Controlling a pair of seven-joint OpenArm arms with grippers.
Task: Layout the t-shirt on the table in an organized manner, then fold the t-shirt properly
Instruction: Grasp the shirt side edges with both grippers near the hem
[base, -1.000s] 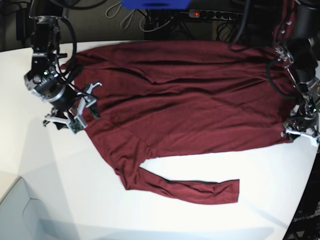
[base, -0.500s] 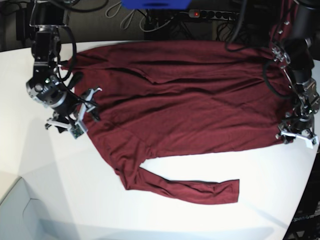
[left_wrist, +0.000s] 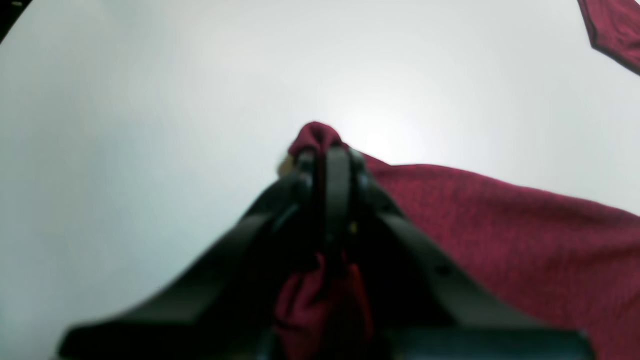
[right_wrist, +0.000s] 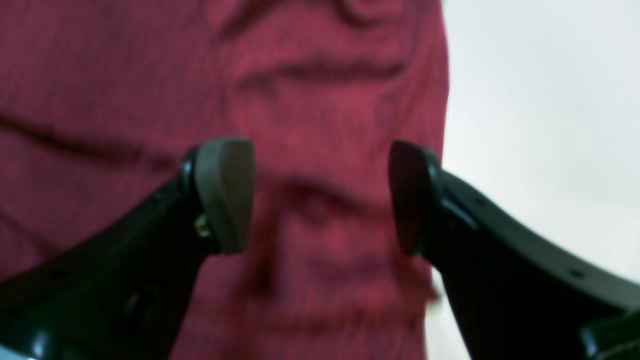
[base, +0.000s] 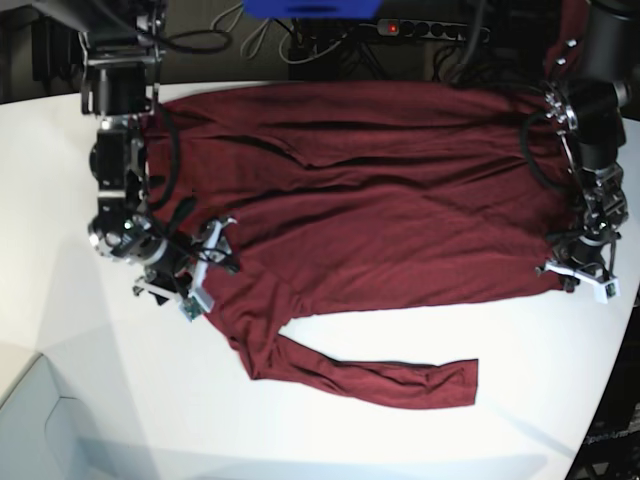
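Left claw (left_wrist: 327, 165): jaws together, clamped on a pinch of the t-shirt (left_wrist: 500, 235). A small bunch of maroon fabric protrudes just beyond the fingertips, and a second fold shows behind them, between the claw arms. In the base view this claw (base: 578, 272) sits at the lower corner of the shirt body. The grip point is judged deliberate – a corner hold gives control of the hem line for pulling the cloth flat or starting a fold.

Right claw (right_wrist: 320, 195): jaws apart, nothing between them. The pads (right_wrist: 225, 192) are over the t-shirt (right_wrist: 200, 100), with its edge running just inside the one pad and bare counter (right_wrist: 550, 100) beyond it. In the base view this claw (base: 195, 272) stands over the shoulder region, near where the sleeve leaves the body. Whether the pads touch the cloth cannot be told; the wrist picture is blurred.

Beyond both claws, the t-shirt (base: 380, 190) lies spread across the counter (base: 80, 330), body mostly flat with several long creases. One long sleeve extends away from the body, toward the near counter edge, bent sharply to the right and apart from the hem.

Judgement: the layout stage is largely done – the open claw appears positioned to take the matching corner, so both ends of one side can be lifted together.
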